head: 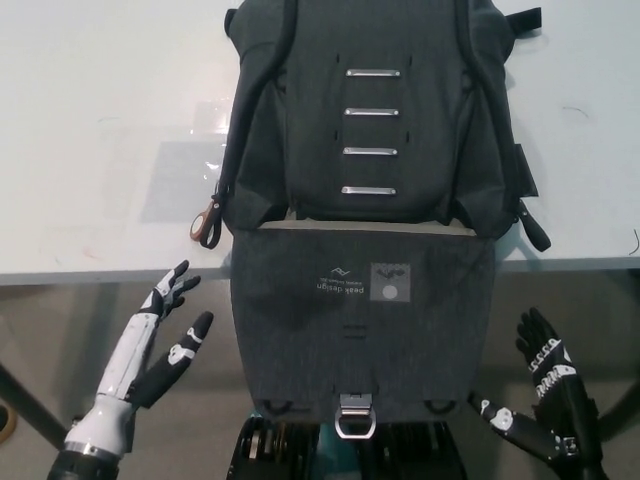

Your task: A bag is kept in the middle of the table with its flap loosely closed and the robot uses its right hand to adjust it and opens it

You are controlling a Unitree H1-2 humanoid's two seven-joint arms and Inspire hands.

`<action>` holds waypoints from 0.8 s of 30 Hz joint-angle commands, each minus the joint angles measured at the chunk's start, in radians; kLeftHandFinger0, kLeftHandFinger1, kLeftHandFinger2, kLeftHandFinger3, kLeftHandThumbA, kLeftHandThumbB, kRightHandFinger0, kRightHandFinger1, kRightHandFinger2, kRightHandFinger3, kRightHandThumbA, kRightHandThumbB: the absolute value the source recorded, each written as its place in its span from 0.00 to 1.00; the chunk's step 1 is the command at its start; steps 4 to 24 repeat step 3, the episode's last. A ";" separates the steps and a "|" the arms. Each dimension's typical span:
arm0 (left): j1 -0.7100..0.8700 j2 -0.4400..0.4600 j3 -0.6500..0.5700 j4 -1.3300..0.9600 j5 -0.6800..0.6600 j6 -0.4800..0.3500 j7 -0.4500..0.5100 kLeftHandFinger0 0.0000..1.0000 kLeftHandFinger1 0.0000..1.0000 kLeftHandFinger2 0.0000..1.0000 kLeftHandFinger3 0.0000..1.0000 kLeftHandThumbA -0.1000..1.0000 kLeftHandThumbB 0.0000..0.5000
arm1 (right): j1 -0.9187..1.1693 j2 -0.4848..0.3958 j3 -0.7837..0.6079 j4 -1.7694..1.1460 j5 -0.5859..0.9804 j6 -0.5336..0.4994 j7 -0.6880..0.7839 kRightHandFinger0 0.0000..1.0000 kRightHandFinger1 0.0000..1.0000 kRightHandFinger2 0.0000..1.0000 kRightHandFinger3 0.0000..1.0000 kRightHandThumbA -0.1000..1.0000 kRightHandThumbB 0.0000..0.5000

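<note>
A dark grey bag lies on the white table, four metal bars running down its front. Its flap hangs over the table's near edge, ending in a metal buckle. My black right hand is open at the lower right, just right of the flap's lower corner and not touching it. Resting open at the lower left, my white left hand stays below the table edge, clear of the flap.
A brown zipper pull hangs at the bag's left side near the table edge. A black strap end lies at the bag's right side. The floor shows below the table edge on both sides.
</note>
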 commanded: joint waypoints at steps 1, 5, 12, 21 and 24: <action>0.004 -0.004 -0.004 -0.030 0.015 -0.007 0.012 1.00 1.00 0.90 0.99 0.80 0.06 | 0.006 -0.016 0.014 -0.026 -0.001 -0.055 0.018 1.00 1.00 1.00 1.00 1.00 0.38; 0.007 -0.005 -0.004 -0.030 0.017 -0.011 0.013 1.00 1.00 0.92 1.00 0.81 0.05 | 0.006 -0.018 0.017 -0.024 -0.013 -0.062 0.009 1.00 1.00 1.00 1.00 1.00 0.39; 0.007 -0.005 -0.004 -0.030 0.017 -0.011 0.013 1.00 1.00 0.92 1.00 0.81 0.05 | 0.006 -0.018 0.017 -0.024 -0.013 -0.062 0.009 1.00 1.00 1.00 1.00 1.00 0.39; 0.007 -0.005 -0.004 -0.030 0.017 -0.011 0.013 1.00 1.00 0.92 1.00 0.81 0.05 | 0.006 -0.018 0.017 -0.024 -0.013 -0.062 0.009 1.00 1.00 1.00 1.00 1.00 0.39; 0.007 -0.005 -0.004 -0.030 0.017 -0.011 0.013 1.00 1.00 0.92 1.00 0.81 0.05 | 0.006 -0.018 0.017 -0.024 -0.013 -0.062 0.009 1.00 1.00 1.00 1.00 1.00 0.39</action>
